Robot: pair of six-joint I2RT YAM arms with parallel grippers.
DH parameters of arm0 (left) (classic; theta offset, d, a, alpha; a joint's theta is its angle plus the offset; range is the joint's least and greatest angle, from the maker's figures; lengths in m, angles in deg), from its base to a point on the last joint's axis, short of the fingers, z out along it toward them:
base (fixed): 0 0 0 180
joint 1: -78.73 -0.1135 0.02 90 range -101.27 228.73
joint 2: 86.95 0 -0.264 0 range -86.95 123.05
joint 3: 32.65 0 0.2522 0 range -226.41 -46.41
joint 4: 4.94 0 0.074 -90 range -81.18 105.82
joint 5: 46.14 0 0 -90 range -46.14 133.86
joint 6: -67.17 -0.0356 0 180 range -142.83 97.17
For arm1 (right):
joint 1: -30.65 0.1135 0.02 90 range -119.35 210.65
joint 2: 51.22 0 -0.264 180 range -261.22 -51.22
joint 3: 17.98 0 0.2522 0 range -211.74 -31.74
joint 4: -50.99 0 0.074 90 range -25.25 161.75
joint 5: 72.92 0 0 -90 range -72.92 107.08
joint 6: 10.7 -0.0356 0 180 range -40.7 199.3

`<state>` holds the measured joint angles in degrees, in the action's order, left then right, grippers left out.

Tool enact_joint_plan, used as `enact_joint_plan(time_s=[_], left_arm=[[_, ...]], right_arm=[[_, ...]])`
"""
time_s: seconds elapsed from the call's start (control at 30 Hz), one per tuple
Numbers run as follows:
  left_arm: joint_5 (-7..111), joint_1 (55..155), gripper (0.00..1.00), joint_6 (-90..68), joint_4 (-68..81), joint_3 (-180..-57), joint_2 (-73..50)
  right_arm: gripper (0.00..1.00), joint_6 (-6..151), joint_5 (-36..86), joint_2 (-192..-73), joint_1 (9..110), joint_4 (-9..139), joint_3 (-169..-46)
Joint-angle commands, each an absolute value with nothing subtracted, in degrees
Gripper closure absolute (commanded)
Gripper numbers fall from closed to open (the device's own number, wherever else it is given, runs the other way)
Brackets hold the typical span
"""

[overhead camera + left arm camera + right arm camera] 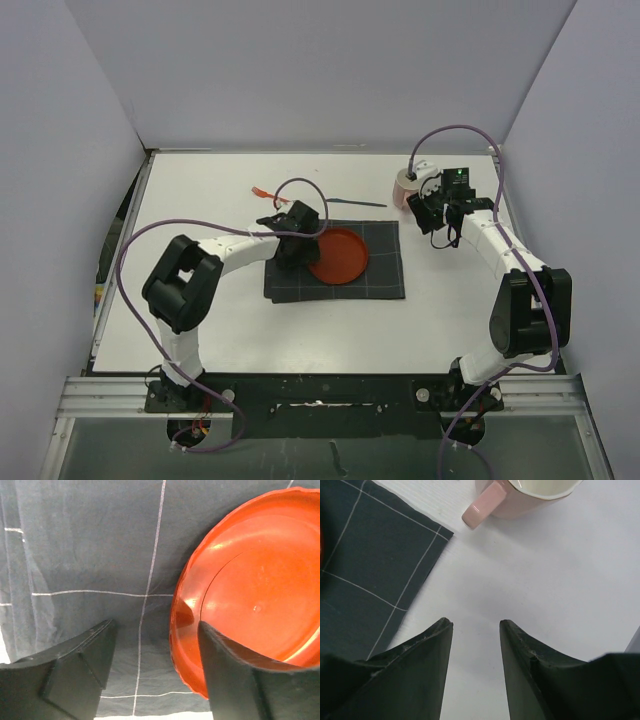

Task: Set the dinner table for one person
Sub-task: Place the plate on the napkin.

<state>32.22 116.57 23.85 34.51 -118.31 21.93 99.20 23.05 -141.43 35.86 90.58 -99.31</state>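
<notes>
The left gripper (156, 624) is hovering with its jaws apart, one finger over the rim of a round, glossy red plastic plate (260, 580) and the other over the dark grid-lined cloth mat (90, 540) beneath it. The mat is lying mid-way across the large white dinner table (200, 300). The right gripper (475, 622) is hanging spread and empty above bare tabletop, near a pink ceramic mug (525, 509).

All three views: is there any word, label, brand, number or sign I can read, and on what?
None: no readable text in any view.
The red plate, pink mug, dark mat and white table are unprinted; the mat's white lines are only a grid.
A green light glows on the right arm; no legible marking there.
</notes>
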Motion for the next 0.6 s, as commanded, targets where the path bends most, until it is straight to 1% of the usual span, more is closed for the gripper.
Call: enact_joint_plan(time_s=[0.0, 0.03, 0.07, 0.13, 0.17, 0.3, 0.43, 0.57], left_arm=[[28.66, 117.01, 0.22, 23.52, 36.15, -118.69, 15.53], [28.53, 117.04, 0.10, 23.32, 36.34, -118.85, 15.26], [28.23, 117.14, 0.03, 23.17, 36.70, -118.98, 14.80], [27.21, 117.31, 0.02, 22.34, 37.58, -119.38, 13.78], [26.75, 117.46, 0.02, 21.59, 37.82, -119.44, 13.02], [26.48, 117.53, 0.02, 18.16, 38.98, -119.98, 10.04], [26.88, 117.77, 0.02, 14.70, 40.40, -119.85, 5.56], [25.31, 117.23, 0.02, 15.05, 44.78, -118.01, 1.73]], right_arm=[[0.56, 99.07, 27.23, -139.38, 35.47, 90.10, -99.86], [0.56, 99.38, 28.70, -139.53, 35.60, 90.78, -100.08], [0.56, 99.76, 29.97, -139.67, 35.97, 92.07, -100.52], [0.56, 100.55, 30.45, -140.55, 37.89, 93.91, -101.65], [0.59, 101.20, 29.97, -141.32, 39.32, 94.75, -102.10], [0.99, 104.50, 24.96, -145.55, 47.08, 96.08, -102.69], [1.00, 105.72, 24.26, -149.11, 50.81, 97.07, -105.02], [1.00, 105.70, 23.71, -152.30, 52.54, 97.22, -108.08]])
